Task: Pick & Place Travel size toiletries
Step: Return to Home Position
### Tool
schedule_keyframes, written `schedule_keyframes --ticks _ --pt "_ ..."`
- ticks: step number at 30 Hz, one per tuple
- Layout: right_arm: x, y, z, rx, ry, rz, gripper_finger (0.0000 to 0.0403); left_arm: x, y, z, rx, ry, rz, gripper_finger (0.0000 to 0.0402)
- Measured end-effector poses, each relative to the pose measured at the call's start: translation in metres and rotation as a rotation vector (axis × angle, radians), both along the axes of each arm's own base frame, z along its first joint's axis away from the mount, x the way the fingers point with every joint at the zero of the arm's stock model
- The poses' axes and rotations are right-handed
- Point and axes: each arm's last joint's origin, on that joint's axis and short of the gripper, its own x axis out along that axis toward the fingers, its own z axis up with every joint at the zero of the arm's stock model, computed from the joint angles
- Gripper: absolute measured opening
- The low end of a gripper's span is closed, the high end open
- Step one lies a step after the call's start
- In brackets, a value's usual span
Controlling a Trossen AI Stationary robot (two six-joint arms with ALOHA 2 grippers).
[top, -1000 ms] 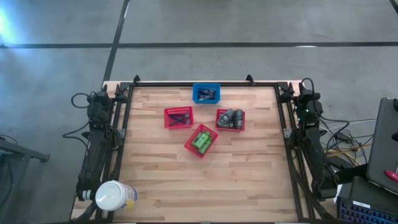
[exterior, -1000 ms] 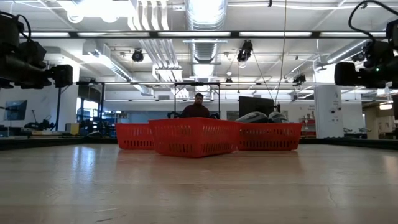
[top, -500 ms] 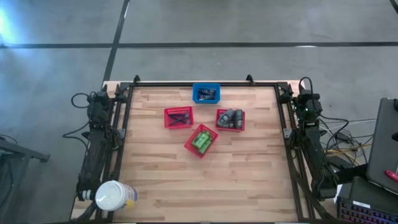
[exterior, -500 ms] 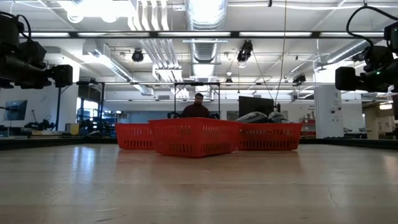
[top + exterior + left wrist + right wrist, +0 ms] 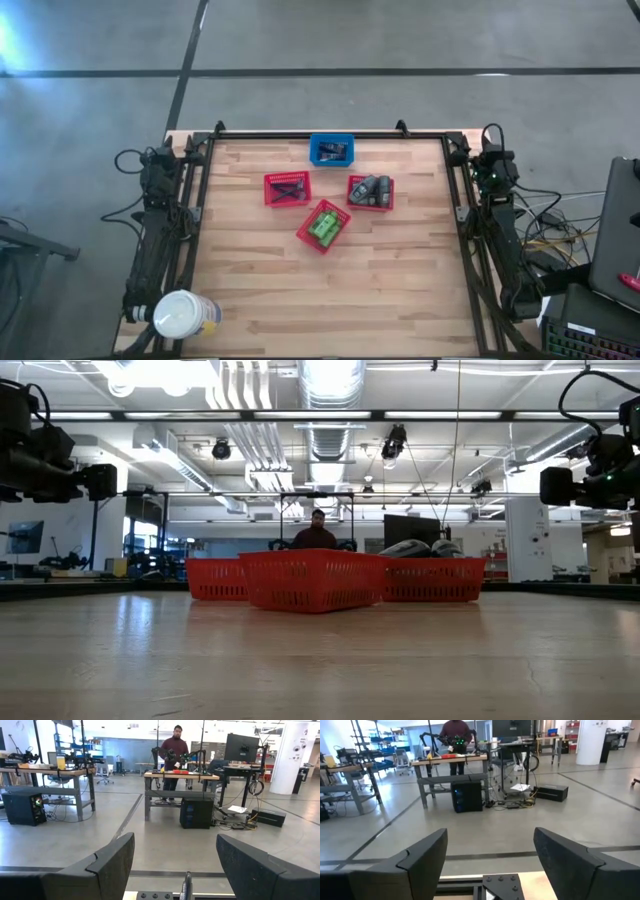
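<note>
The high view shows four mesh baskets in the table's far half. A red basket (image 5: 287, 188) holds thin black sticks, and a red basket (image 5: 370, 192) holds grey oval bottles (image 5: 372, 187). A third red basket (image 5: 323, 226) holds the bright green pieces (image 5: 323, 227). A blue basket (image 5: 331, 150) by the far edge holds dark packets. In the low view the grey bottles (image 5: 420, 547) rise above a basket rim. My left gripper (image 5: 175, 851) is open over the far-left corner. My right gripper (image 5: 490, 846) is open over the far-right corner. Both are far from the baskets.
A big white-topped round container (image 5: 180, 315) stands at the table's near-left corner. Black frame rails (image 5: 330, 134) run along the far edge and both sides. Bare wood (image 5: 330, 290) fills the near half. A person (image 5: 318, 532) stands at a bench beyond the table.
My right arm's wrist has sunk slightly at the far-right corner. The baskets and their contents have stayed put.
</note>
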Motion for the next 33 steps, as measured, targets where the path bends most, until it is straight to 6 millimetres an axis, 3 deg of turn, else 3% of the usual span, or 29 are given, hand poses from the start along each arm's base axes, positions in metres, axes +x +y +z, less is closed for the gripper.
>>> schedule_keyframes --ticks 21,33 --pt "0.0000 -0.0028 -0.0006 0.013 0.000 -0.002 0.0359 0.0000 0.0000 0.0000 0.000 0.000 0.000 0.0287" --pt "0.0001 -0.0029 -0.0006 0.014 0.000 -0.002 0.0339 0.0000 0.0000 0.0001 0.000 0.000 0.000 0.0287"
